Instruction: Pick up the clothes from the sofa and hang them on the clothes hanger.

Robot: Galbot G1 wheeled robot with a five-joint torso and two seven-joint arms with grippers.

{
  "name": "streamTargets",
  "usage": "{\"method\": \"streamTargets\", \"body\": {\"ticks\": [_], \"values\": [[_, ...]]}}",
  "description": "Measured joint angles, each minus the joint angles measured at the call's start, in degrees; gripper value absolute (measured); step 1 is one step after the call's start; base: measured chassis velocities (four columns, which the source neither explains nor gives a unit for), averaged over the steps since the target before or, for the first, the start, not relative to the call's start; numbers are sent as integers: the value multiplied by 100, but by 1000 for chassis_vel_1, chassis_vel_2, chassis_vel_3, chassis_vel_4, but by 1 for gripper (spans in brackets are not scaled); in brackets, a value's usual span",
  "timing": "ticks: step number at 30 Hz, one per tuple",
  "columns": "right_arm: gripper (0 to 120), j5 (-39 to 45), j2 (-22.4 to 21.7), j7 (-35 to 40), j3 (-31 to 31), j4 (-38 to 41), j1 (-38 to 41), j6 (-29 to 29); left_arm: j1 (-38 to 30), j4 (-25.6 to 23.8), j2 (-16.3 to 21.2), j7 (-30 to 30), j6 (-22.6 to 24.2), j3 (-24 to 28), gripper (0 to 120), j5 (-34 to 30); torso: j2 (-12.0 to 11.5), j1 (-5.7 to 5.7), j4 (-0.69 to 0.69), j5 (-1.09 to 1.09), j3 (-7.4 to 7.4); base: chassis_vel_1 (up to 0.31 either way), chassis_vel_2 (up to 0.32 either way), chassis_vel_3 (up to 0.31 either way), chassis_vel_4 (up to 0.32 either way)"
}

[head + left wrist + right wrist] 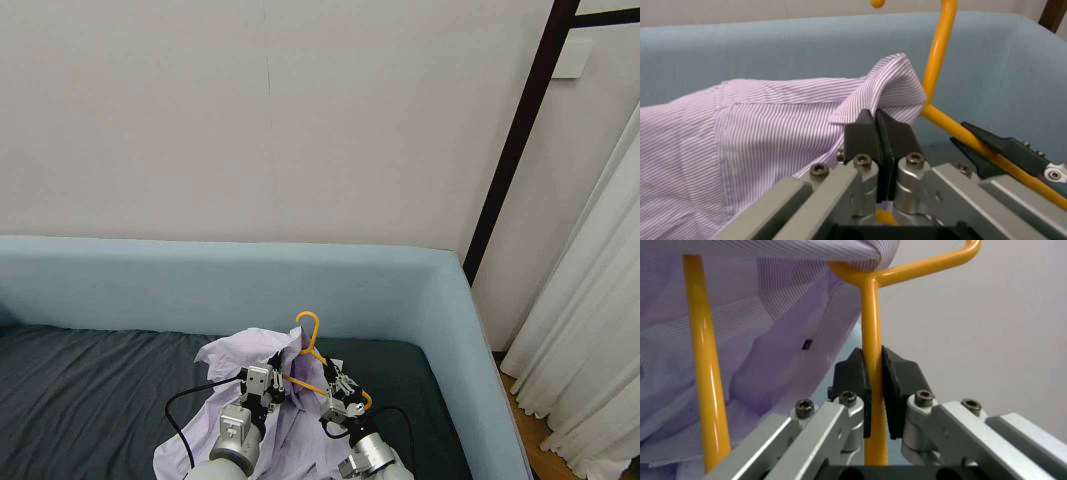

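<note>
A lilac striped shirt (232, 362) lies bunched on the sofa's dark seat (90, 375), partly draped over a yellow hanger (309, 335). My left gripper (262, 385) is on the shirt's right side; in the left wrist view it (875, 116) is shut on the shirt (760, 125) just under the collar. My right gripper (340, 390) sits to the right of it; in the right wrist view it (871, 357) is shut on a bar of the hanger (870, 315), with the shirt (773, 310) hanging over the hanger's shoulder. The hanger's hook points up.
The sofa's pale blue backrest (230, 285) and right arm (470, 380) wall in the seat. A dark slanted rack pole (520, 130) rises behind the sofa's right corner. White curtains (590, 330) hang at far right over a strip of wooden floor.
</note>
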Motion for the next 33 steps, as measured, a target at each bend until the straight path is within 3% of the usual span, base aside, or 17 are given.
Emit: {"method": "streamTargets", "body": {"ticks": [5, 8, 10, 19, 21, 28, 30, 33], "values": [[5, 98, -71, -26, -5, 95, -12, 96, 16, -7, 42, 2, -138, 37, 2, 28, 0, 0, 0, 0, 0, 0, 0, 0, 0], [5, 125, -77, -37, 25, 94, -9, 103, 126, -124, 137, 15, -203, 4, 17, 55, 0, 0, 0, 0, 0, 0, 0, 0, 0], [5, 128, -75, -38, 40, 78, -3, 102, 183, -176, 181, 28, -206, -25, 20, 75, 0, 0, 0, 0, 0, 0, 0, 0, 0], [5, 256, 26, -39, 93, -14, 36, 119, 575, -394, 474, 172, -337, -263, 57, 594, 0, 0, 1, -1, 0, 0, 0, 0, 0], [5, 280, 32, -39, 100, -21, 42, 142, 627, -440, 517, 186, -373, -342, 61, 614, 0, 0, 1, -1, 0, 0, 0, 0, 0], [5, 357, -13, -40, 213, -83, 43, 262, 1201, -815, 1103, 442, -937, -1149, 87, 582, 0, 0, 4, -1, 0, 0, 0, 0, 0], [5, 340, -25, -39, 251, -81, 27, 277, 1222, -840, 1195, 457, -1000, -1214, 90, 532, 0, 0, 5, -1, 0, 0, 0, 0, 0], [5, 159, -118, -34, 610, 38, -200, 356, 1022, -839, 1813, 857, -1442, -1397, 99, -124, 0, -1, -3, -4, 0, 0, 0, 0, 0]]}}
